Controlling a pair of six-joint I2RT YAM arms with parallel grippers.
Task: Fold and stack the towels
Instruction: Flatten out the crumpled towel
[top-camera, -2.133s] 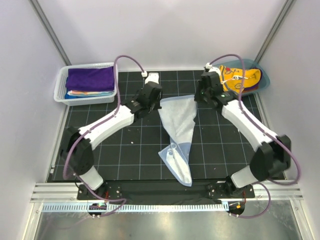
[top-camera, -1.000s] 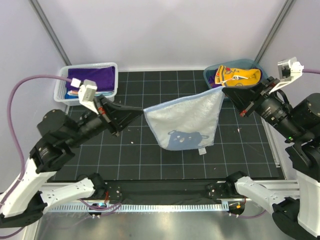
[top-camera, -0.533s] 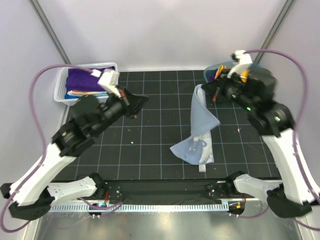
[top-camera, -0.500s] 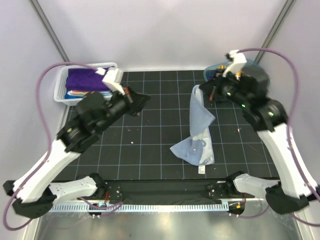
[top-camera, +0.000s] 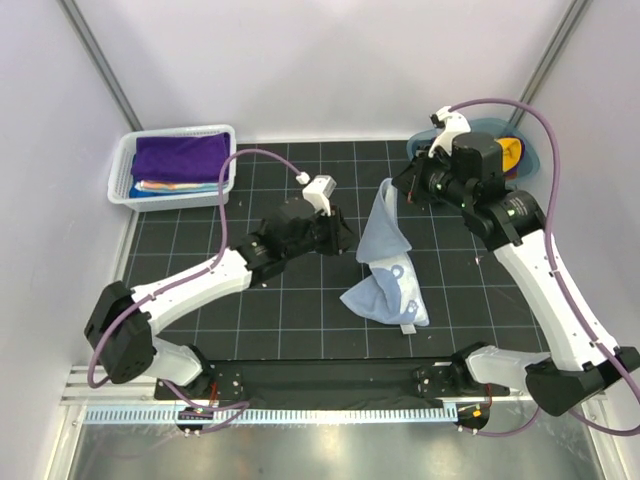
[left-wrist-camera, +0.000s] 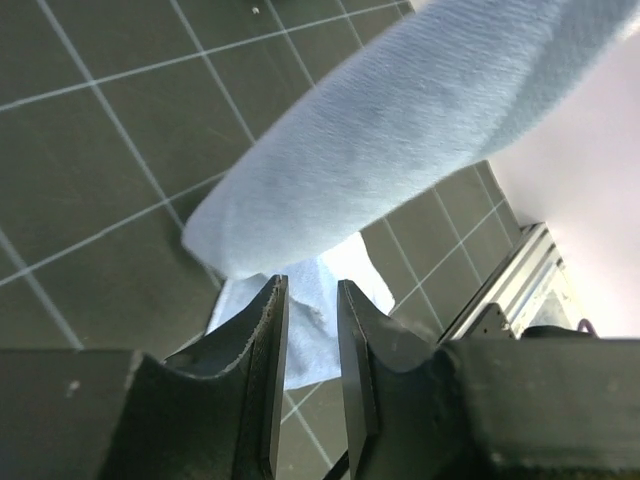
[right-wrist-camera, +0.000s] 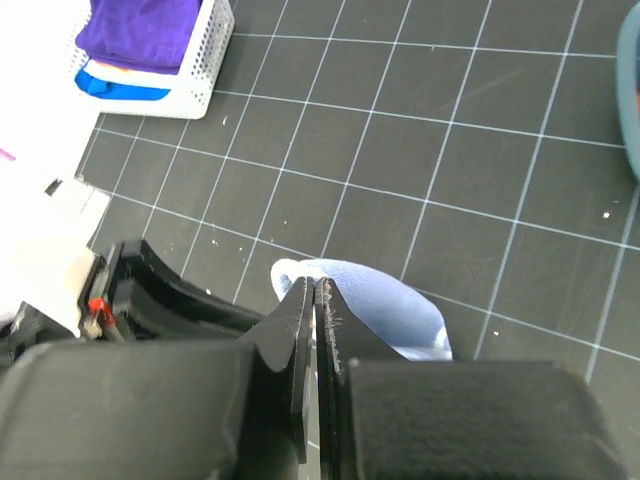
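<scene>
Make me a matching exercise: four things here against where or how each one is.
1 light blue towel
2 purple towel
3 yellow-orange towel
4 left gripper

A in the teal tub
B open, empty
C top of the stack in the white basket
D pinched by the right gripper, lower end on the mat

Pairs: 1-D, 2-C, 3-A, 4-B

Two arms: the left arm (top-camera: 200, 283) and the right arm (top-camera: 541, 270). One black gridded mat (top-camera: 262, 180). Two containers: one white mesh basket (top-camera: 119, 172) at far left and one teal tub (top-camera: 531, 158) at far right. One light blue towel (top-camera: 388, 262) is mid-mat. In the basket, one purple towel (top-camera: 180, 157) is on top, with two more coloured layers, orange and blue, showing beneath. One yellow-orange towel (top-camera: 511, 152) shows in the tub; a purple one shows beside it.
</scene>
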